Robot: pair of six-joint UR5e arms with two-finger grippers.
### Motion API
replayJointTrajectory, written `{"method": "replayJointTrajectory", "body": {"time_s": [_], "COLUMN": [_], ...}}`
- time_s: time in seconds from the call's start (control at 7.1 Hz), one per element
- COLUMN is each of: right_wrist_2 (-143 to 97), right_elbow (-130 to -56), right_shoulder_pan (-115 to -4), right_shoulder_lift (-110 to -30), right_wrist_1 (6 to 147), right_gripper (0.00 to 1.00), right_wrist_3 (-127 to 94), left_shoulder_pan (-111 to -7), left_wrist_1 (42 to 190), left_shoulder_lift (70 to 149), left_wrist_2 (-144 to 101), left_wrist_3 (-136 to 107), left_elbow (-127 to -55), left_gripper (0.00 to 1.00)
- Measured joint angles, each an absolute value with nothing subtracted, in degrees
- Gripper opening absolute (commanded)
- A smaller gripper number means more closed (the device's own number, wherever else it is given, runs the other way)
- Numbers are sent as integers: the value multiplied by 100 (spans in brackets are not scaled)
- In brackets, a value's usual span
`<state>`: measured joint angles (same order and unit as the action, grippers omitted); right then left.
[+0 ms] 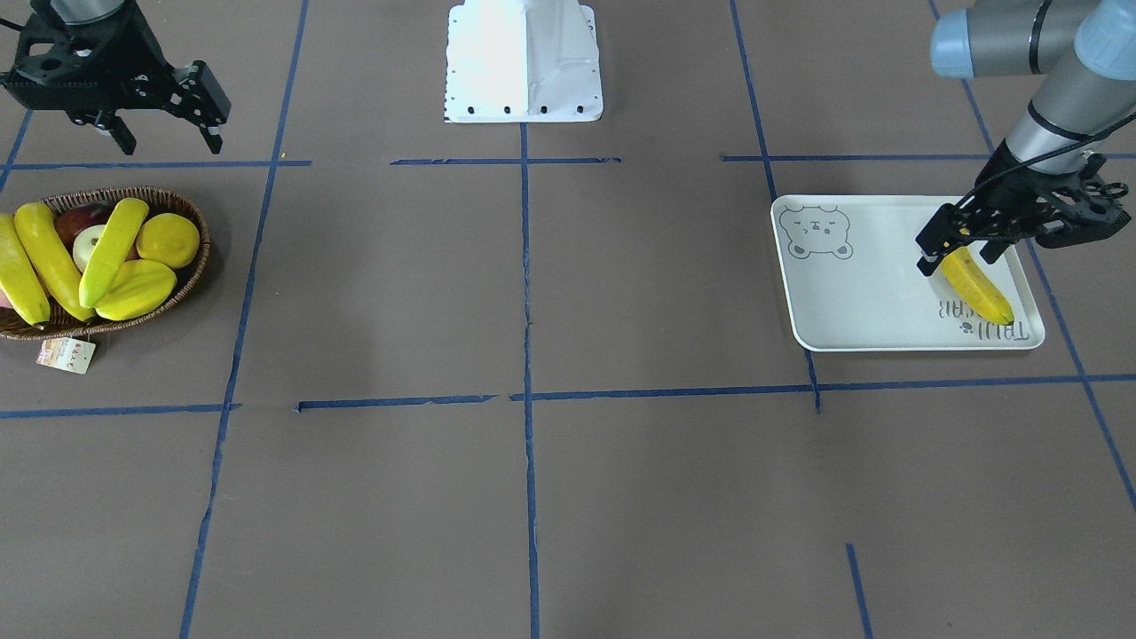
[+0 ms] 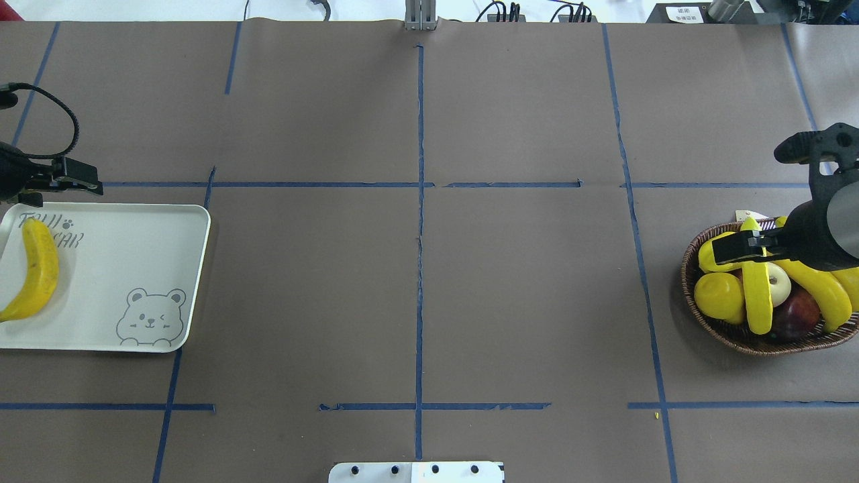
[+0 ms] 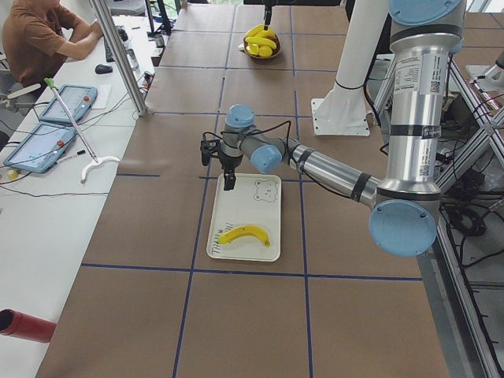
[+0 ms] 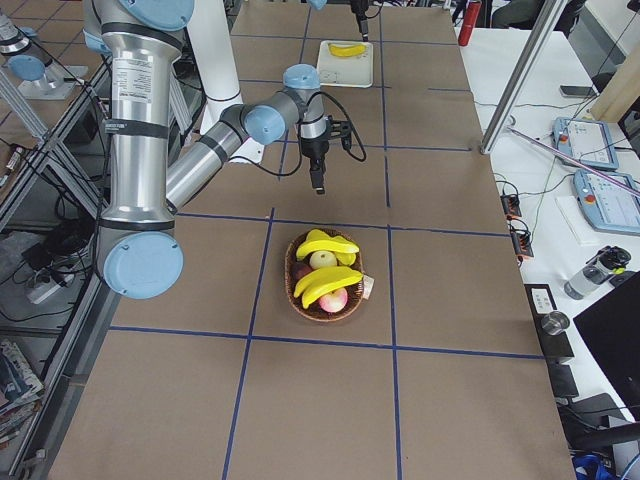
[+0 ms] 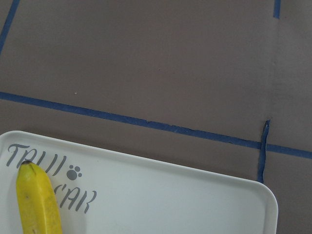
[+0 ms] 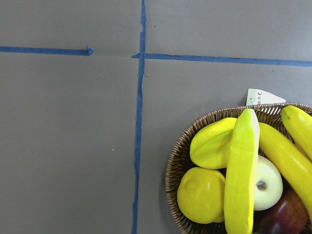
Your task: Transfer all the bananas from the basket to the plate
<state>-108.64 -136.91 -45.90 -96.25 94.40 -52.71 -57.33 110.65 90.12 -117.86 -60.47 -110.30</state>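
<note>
Bananas (image 1: 51, 259) number three in the basket (image 1: 201, 259), which sits on the worktop (image 1: 532, 497) on the robot's right side. Two of them lie side by side along one end and the third rests slantwise on top of the other fruit. Packed in with them are a round yellow fruit (image 1: 169, 240), a ribbed yellow-green fruit (image 1: 138, 288), a red apple (image 1: 84, 220) and a pale apple (image 1: 87, 248). A paper tag (image 1: 67, 353) hangs off the rim onto the worktop. The fourth banana (image 1: 978, 288) lies flat on the plate (image 1: 865, 306) on the robot's left side, well apart from the basket. It rests at the lettered end, partly over the grey letters and away from the bear face. The left tool (image 1: 963, 257) hangs just over that end of the plate with its fingers spread. It holds nothing, and the side view shows it raised clear of the banana. The right tool (image 1: 167, 135) hangs in the air near the basket, fingers wide apart and empty, touching no fruit
</note>
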Motion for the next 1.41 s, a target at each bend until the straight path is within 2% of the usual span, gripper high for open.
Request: {"method": "replayJointTrajectory", "body": {"time_s": [0.84, 1.41], "right_wrist_2": [-10154, -9709], "right_elbow": [-12588, -12106], "right_shoulder_pan": [-4097, -3657], "right_shoulder_lift": [-10499, -10664], "right_wrist_1": [7109, 6832], "right_gripper": [99, 99], "right_wrist_3": [-6301, -6383], "left_shoulder_pan": [-5573, -5572], "left_wrist_1": [11057, 11057], "left_shoulder_lift": [9183, 9202], "left_wrist_2": [-11786, -11786], "left_wrist_3": [-6301, -6302], "left_elbow": [-11058, -11058], "left_gripper": [100, 100]}}
